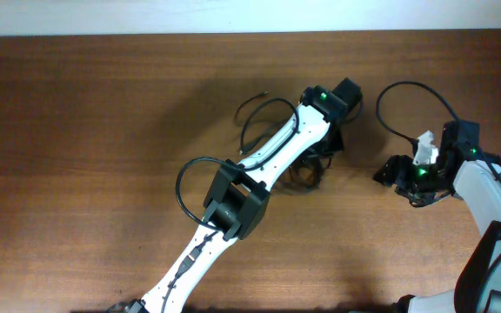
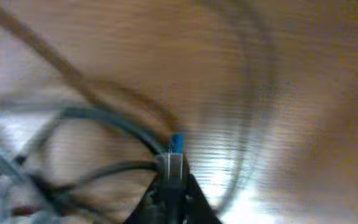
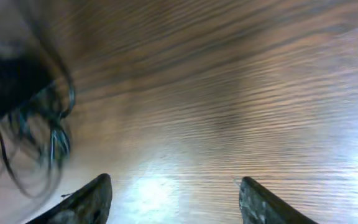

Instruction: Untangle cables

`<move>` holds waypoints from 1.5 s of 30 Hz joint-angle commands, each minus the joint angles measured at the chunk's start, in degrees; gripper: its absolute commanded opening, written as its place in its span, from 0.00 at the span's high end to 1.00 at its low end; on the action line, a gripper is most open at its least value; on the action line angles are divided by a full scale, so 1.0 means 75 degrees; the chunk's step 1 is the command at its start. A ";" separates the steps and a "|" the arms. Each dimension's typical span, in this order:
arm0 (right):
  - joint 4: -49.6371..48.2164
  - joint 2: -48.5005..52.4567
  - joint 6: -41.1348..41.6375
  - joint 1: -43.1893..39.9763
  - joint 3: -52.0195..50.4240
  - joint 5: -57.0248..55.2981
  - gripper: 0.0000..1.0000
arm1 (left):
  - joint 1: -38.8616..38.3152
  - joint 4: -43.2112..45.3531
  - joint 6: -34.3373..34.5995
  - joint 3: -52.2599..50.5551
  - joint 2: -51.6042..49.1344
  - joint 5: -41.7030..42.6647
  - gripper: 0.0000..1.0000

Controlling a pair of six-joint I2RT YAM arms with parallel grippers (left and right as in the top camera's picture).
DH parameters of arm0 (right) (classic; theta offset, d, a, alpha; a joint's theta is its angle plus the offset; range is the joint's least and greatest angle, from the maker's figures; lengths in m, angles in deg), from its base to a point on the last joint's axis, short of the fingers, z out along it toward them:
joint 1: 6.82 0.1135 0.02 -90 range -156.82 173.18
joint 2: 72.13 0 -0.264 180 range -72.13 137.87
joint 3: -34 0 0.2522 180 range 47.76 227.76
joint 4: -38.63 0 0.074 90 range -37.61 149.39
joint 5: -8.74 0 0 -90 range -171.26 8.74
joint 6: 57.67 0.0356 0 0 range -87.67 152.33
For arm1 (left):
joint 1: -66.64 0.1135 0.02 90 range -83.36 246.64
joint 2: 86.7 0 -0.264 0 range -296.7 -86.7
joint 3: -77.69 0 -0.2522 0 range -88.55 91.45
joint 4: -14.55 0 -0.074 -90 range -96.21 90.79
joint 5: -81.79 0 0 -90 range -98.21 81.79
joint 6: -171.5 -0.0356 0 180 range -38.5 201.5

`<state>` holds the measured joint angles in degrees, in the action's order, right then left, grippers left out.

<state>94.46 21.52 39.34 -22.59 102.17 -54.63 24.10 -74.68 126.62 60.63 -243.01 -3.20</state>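
The cables are thin black cords on the brown table. In the overhead view a loose loop (image 1: 257, 111) lies left of my left wrist, and a darker bundle (image 1: 306, 176) lies under the left arm. My left gripper (image 1: 327, 149) is over that bundle. In the blurred left wrist view its jaws (image 2: 174, 190) are shut on a silver plug with a blue tip (image 2: 175, 152), and cords (image 2: 98, 118) run off to the left. My right gripper (image 1: 390, 170) stands to the right of the bundle. In the right wrist view its fingers (image 3: 173, 196) are wide open and empty, with the tangle (image 3: 39, 134) at far left.
A thicker black cable (image 1: 407, 87) arcs above the right arm, and another (image 1: 185, 174) loops beside the left arm's elbow. The wooden table (image 1: 85, 130) stretches left, with its far edge against a pale wall (image 1: 233, 13).
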 commanded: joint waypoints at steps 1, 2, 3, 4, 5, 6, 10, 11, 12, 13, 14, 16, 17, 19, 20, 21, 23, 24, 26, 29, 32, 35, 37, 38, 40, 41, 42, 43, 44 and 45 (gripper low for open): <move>0.0070 0.0064 -0.1058 0.0259 -0.0070 0.1265 0.34 | 0.0358 0.0370 -0.2914 0.0093 -0.0006 0.2288 1.00; 0.0087 0.0064 -0.1274 0.0309 -0.0070 0.1635 0.34 | 0.0530 0.0370 -0.3398 0.0239 0.0032 0.3083 1.00; 0.0090 0.0064 -0.1364 0.0323 -0.0070 0.1912 0.34 | 0.0726 0.0367 -0.3861 0.0379 0.0073 0.3911 1.00; 0.0087 0.0064 -0.1364 0.0323 -0.0070 0.2098 0.34 | 0.0953 0.0367 -0.4232 0.0539 0.0111 0.4858 1.00; 0.0085 0.0064 -0.1364 0.0323 -0.0070 0.2253 0.34 | 0.1084 0.0367 -0.4322 0.0632 0.0131 0.5386 1.00; 0.0082 0.0064 -0.1364 0.0321 -0.0070 0.2489 0.36 | 0.1241 0.0376 -0.4406 0.0723 0.0131 0.5983 1.00; 0.0047 0.0064 -0.1361 0.0300 -0.0070 0.3077 0.53 | 0.1719 0.0364 -0.4436 0.0813 0.0131 0.7268 1.00; 0.0052 0.0064 -0.1361 0.0300 -0.0070 0.3305 0.60 | 0.1816 0.0350 -0.4436 0.0813 0.0131 0.7504 1.00; 0.0047 0.0064 -0.1364 0.0303 -0.0070 0.3590 0.66 | 0.1871 0.0341 -0.4430 0.0813 0.0131 0.7673 1.00; 0.0003 0.0064 -0.1364 0.0300 -0.0070 0.3856 0.66 | 0.1897 0.0338 -0.4430 0.0813 0.0131 0.7816 1.00; -0.0105 0.0064 -0.1361 0.0300 -0.0070 0.4150 0.66 | 0.1897 0.0335 -0.4342 0.0813 0.0131 0.7842 1.00; -0.0356 0.0064 -0.1326 0.0303 -0.0070 0.4578 0.64 | 0.1868 0.0321 -0.4065 0.0810 0.0131 0.7679 1.00; -0.0478 0.0064 -0.1271 0.0303 -0.0070 0.4686 0.61 | 0.1830 0.0318 -0.3847 0.0810 0.0131 0.7504 1.00; -0.0673 0.0064 -0.1271 0.0303 -0.0070 0.4709 0.58 | 0.1728 0.0321 -0.3453 0.0810 0.0131 0.7140 1.00; -0.0734 0.0064 -0.1271 0.0303 -0.0070 0.4709 0.57 | 0.1673 0.0321 -0.3296 0.0810 0.0131 0.6971 1.00; -0.0775 0.0064 -0.1233 0.0303 -0.0070 0.4709 0.56 | 0.1568 0.0321 -0.3086 0.0810 0.0131 0.6662 1.00; -0.0903 0.0064 -0.0895 0.0303 -0.0070 0.4701 0.57 | 0.1419 0.0323 -0.2906 0.0810 0.0131 0.6181 1.00; -0.1008 0.0064 -0.0580 0.0303 -0.0070 0.4657 0.57 | 0.1346 0.0344 -0.2818 0.0810 0.0131 0.5995 1.00; -0.1186 0.0064 0.0099 0.0303 -0.0070 0.4462 0.57 | 0.1207 0.0472 -0.2760 0.0810 0.0131 0.5858 1.00; -0.1207 0.0064 0.0729 0.0318 -0.0070 0.4039 0.62 | 0.1058 0.0813 -0.2760 0.0810 0.0131 0.5546 1.00; -0.1157 0.0064 0.1070 0.0443 -0.0070 0.3314 0.71 | 0.0924 0.0965 -0.2760 0.0810 0.0131 0.5091 1.00; -0.1134 0.0064 0.1338 0.0740 -0.0070 0.2276 0.72 | 0.0723 0.0985 -0.2760 0.0810 0.0131 0.4686 1.00; -0.1259 0.0064 0.1338 0.1037 -0.0070 0.1877 0.71 | 0.0574 0.1000 -0.2760 0.0810 0.0131 0.4453 1.00; -0.1341 0.0064 0.1341 0.1172 -0.0070 0.1743 0.71 | 0.0513 0.1003 -0.2757 0.0810 0.0131 0.4334 1.00; -0.1539 0.0064 0.1632 0.1405 -0.0070 0.1577 0.71 | 0.0402 0.1000 -0.2699 0.0810 0.0131 0.4068 1.00; -0.1594 0.0064 0.1915 0.1469 -0.0070 0.1361 0.71 | 0.0373 0.1003 -0.2699 0.0810 0.0131 0.4068 1.00; -0.1635 0.0064 0.2101 0.1513 -0.0070 0.1119 0.72 | 0.0370 0.1000 -0.2661 0.0810 0.0131 0.4068 1.00; -0.1655 0.0064 0.2247 0.1553 -0.0070 0.0833 0.73 | 0.0370 0.1000 -0.2605 0.0810 0.0131 0.4071 1.00; -0.1652 0.0064 0.2463 0.1609 -0.0070 0.0493 0.78 | 0.0373 0.0997 -0.2521 0.0810 0.0131 0.4074 1.00; -0.1649 0.0064 0.2567 0.1652 -0.0070 0.0326 0.80 | 0.0388 0.1000 -0.2489 0.0810 0.0131 0.4077 1.00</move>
<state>82.28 21.72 53.59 -11.34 102.00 -44.34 26.72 -67.29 106.25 65.53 -243.01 28.43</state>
